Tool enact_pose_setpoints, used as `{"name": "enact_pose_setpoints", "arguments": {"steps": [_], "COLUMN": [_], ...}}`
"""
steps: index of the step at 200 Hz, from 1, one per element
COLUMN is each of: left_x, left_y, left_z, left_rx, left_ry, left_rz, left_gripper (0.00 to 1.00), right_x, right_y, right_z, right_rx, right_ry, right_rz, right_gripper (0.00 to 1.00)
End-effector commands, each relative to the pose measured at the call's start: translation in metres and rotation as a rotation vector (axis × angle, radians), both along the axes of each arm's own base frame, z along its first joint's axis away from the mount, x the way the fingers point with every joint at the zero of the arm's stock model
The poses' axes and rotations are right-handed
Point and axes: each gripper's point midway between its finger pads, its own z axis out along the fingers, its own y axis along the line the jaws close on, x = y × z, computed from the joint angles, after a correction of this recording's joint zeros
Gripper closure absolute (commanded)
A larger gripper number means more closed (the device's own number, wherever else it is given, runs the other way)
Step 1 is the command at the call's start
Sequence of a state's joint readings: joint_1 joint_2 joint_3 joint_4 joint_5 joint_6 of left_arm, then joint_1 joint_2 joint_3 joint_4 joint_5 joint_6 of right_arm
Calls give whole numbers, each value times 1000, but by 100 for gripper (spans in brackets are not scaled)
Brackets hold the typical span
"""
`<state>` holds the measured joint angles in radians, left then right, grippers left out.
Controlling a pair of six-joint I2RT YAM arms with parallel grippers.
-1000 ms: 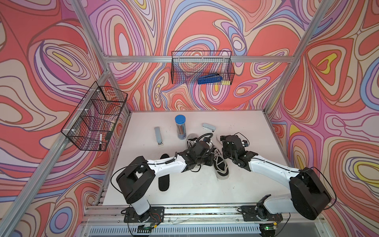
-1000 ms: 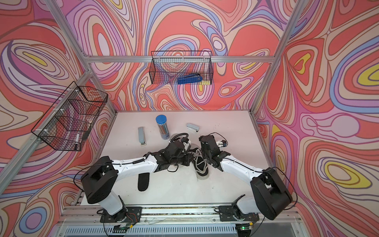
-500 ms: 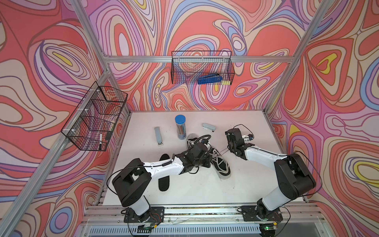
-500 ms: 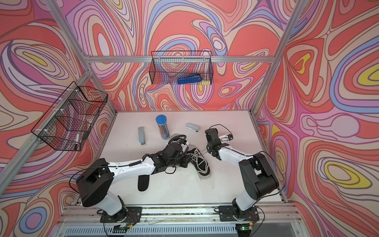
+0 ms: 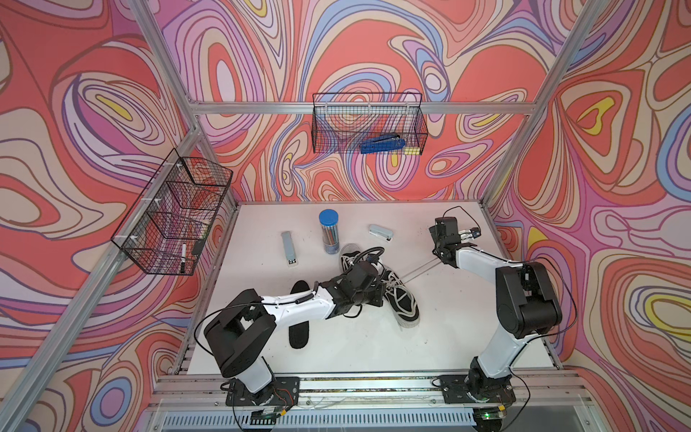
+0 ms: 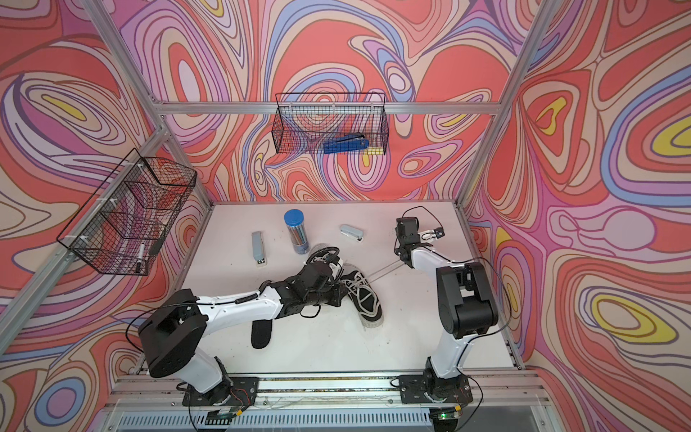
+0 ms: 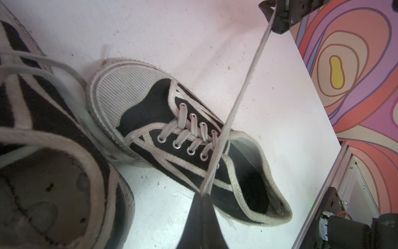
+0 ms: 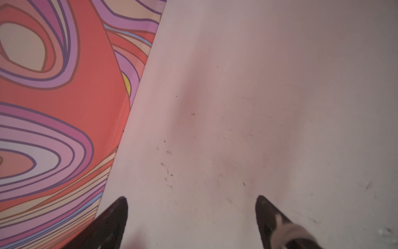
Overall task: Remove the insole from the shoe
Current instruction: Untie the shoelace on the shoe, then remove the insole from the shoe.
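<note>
Since a second ago the left gripper (image 7: 202, 195) has stayed at mid-worktop, pinched tight on a white shoelace (image 7: 243, 90). The right gripper (image 8: 191, 200) has left the shoes and swung toward the far right corner, drawing the lace taut. Its jaws stand wide, and the lace seems looped over one finger (image 8: 265, 209), though that patch is blurred.

A flat black insole (image 5: 299, 334) lies out on the worktop (image 5: 374, 355) near the front left, partly under the left arm. The black-and-white sneaker (image 7: 193, 138) lies laced, its inside dark. A second sneaker (image 7: 53, 172) against its toe shows a bare dark grey footbed.

The front right is open. A pencil tube (image 5: 329, 232) and a grey stapler (image 5: 380, 232) sit toward the far edge.
</note>
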<state>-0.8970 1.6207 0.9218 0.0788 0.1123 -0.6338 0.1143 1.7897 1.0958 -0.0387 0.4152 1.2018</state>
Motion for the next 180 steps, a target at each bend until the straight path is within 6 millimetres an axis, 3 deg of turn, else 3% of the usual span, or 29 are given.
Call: {"name": "enact_pose_setpoints", "arguments": {"steps": [1, 40, 52, 56, 67, 91, 113, 133, 156, 180], "left_x": [-2, 1, 2, 2, 3, 9, 8, 0, -18, -37], "left_y": [6, 5, 3, 3, 2, 4, 10, 19, 31, 43], "left_z": [-1, -1, 0, 1, 6, 28, 44, 52, 49, 32], "left_rx": [12, 22, 19, 17, 8, -32, -40, -42, -3, 17], "left_ry": [8, 4, 2, 1, -6, -43, -39, -20, 39, 151], "left_rz": [22, 25, 23, 23, 28, 64, 92, 122, 150, 197], "left_gripper": [100, 100, 100, 100, 99, 68, 56, 53, 53, 58], "right_x": [3, 5, 5, 4, -5, -51, -105, -155, -206, -234], "right_y": [-21, -48, -39, -31, -7, 43, 91, 126, 167, 189], "right_z": [0, 15, 19, 30, 32, 31, 34, 39, 36, 24], "right_rx": [-96, -132, -132, -122, -81, -13, -39, -79, -80, -122], "right_ry": [70, 102, 116, 100, 123, 235, 369, 453, 506, 571], "right_rz": [38, 84, 162, 205, 322, 540, 784, 980, 1189, 1305], "right_gripper": [6, 9, 14, 17, 25, 47, 60, 71, 76, 79]}}
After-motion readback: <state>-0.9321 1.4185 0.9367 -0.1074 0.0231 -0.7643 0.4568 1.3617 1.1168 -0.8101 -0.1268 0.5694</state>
